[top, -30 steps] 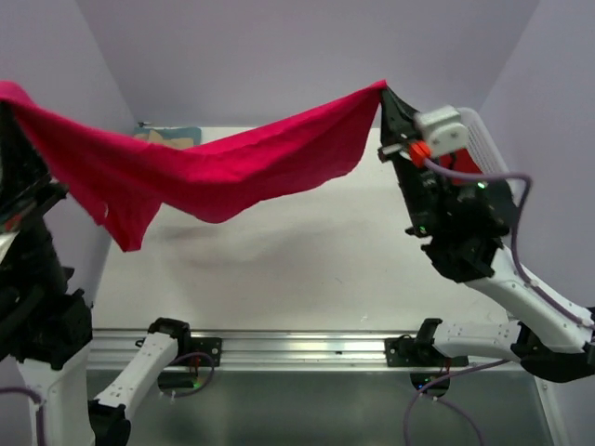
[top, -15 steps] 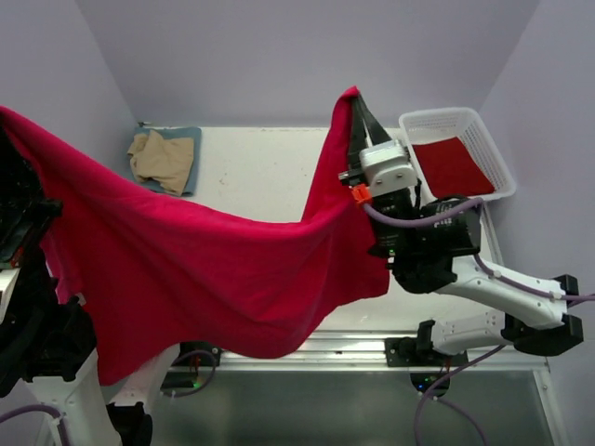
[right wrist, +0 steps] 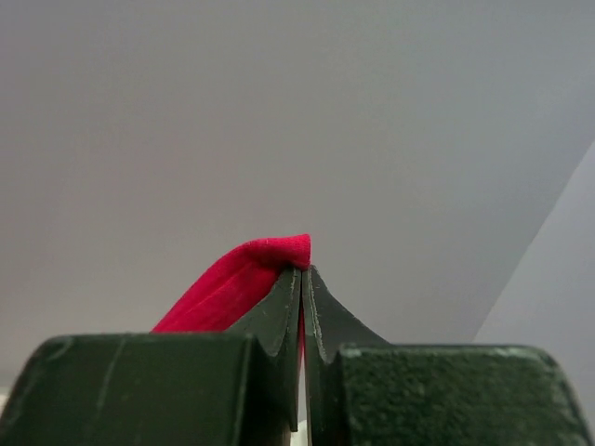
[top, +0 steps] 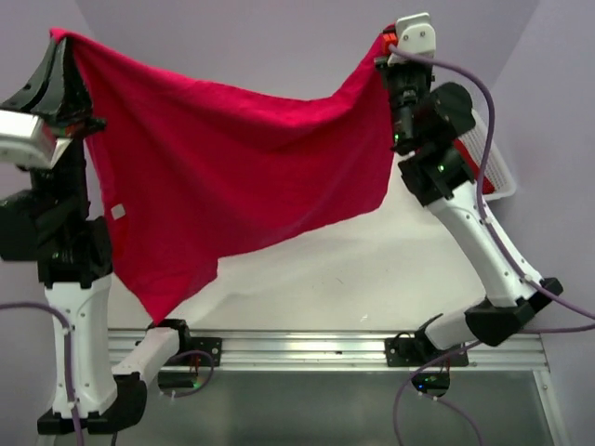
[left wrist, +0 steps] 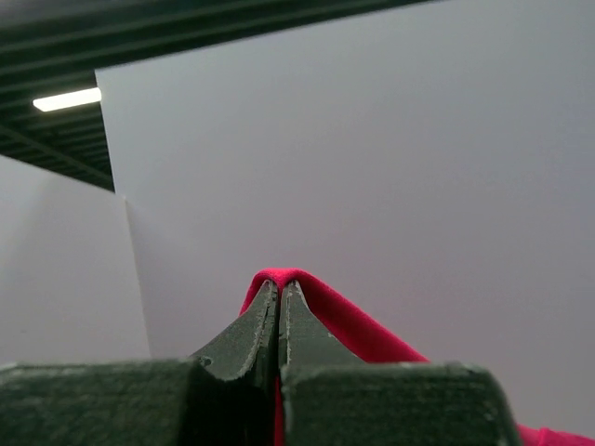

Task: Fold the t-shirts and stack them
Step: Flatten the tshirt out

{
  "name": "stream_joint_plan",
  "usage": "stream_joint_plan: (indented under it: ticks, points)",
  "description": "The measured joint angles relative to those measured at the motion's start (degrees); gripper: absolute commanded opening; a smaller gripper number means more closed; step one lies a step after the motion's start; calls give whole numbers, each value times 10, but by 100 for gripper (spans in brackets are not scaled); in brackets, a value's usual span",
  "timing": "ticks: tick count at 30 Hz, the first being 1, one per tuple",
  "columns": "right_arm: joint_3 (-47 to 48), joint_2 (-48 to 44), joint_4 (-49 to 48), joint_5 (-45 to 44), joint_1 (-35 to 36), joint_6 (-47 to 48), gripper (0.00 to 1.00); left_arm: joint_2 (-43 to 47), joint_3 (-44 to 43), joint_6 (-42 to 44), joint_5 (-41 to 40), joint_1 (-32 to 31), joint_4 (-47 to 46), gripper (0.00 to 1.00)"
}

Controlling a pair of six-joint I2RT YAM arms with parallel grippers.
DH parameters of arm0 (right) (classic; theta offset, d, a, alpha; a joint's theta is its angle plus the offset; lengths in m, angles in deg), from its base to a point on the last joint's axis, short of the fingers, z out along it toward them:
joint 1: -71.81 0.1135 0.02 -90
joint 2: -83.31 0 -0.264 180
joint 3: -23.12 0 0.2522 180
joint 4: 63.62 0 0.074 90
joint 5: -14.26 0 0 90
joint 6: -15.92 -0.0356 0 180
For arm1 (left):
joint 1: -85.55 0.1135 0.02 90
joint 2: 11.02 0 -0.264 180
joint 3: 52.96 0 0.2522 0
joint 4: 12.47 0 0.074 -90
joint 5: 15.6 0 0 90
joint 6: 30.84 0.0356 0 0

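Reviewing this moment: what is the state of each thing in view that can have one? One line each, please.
red t-shirt: held up, spread wide between both grippers, lower edge hanging loose.
left gripper: shut on one top corner of the red t-shirt.
right gripper: shut on the other top corner.
white basket: mostly hidden, contents unclear.
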Motion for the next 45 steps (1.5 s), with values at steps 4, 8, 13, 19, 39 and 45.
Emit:
stream_joint_plan:
  ticks: [4,8,13,19,39,45]
  points:
    - [36,76,50,48,-98,-89,0,-70,0,20,-30,-21,2,0]
    - [37,147,98,97,-192,-170,0,-144,10,52,-63,-38,2,0]
    - [-20,166,116,129,-272,-225,0,-191,43,71,-82,-41,10,0]
    - [-92,55,98,143,-254,-221,0,-166,50,95,-97,-64,17,0]
    - [-185,-379,-90,199,-110,-119,0,178,-4,-43,84,74,-99,0]
    - [-181,-224,-94,119,-110,-97,0,120,110,-61,43,73,-156,0]
